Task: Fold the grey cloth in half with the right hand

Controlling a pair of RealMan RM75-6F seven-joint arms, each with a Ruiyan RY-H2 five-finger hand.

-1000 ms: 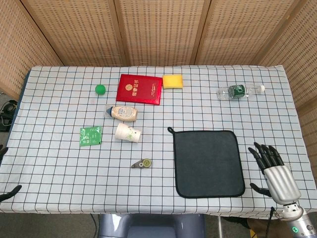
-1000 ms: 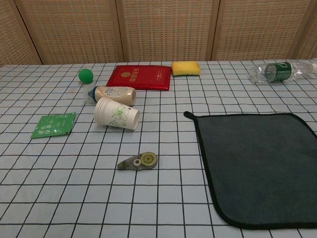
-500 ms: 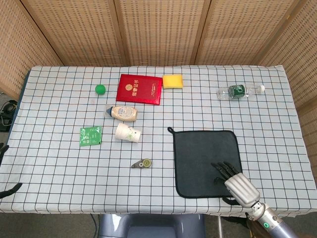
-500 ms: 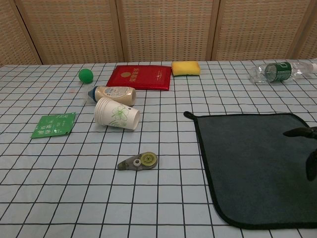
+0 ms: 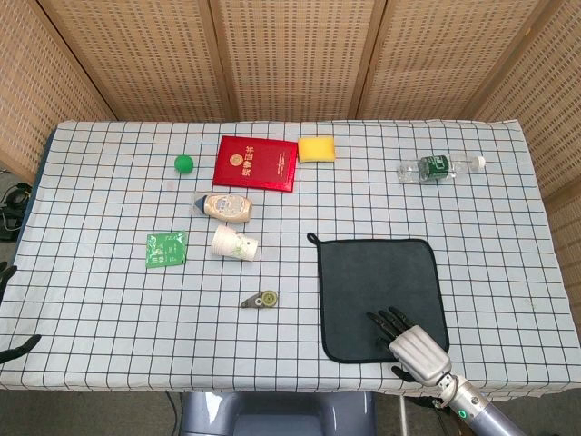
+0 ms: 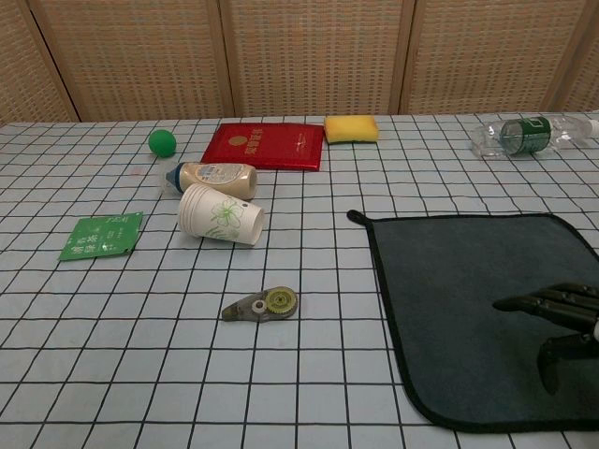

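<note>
My right hand (image 5: 410,341) hung over the near part of the flat dark grey square cloth with black edging (image 5: 381,295), fingers (image 6: 538,303) stretched out and apart, thumb set off below, holding nothing. I could not tell whether the fingertips touched the fabric. The cloth lay unfolded on the checked tablecloth (image 5: 109,300), near its front edge.

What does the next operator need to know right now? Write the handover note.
Right hand: open, fingers spread, over the near part of the grey cloth; contact cannot be told.
Left hand: only dark fingertips at the table's near left edge; state cannot be told.
Cloth: flat and unfolded on the checked tablecloth, right of the correction tape.
Done: nothing folded.
Left: grip an edge, likely the near one, fold it over to the opposite edge.
</note>
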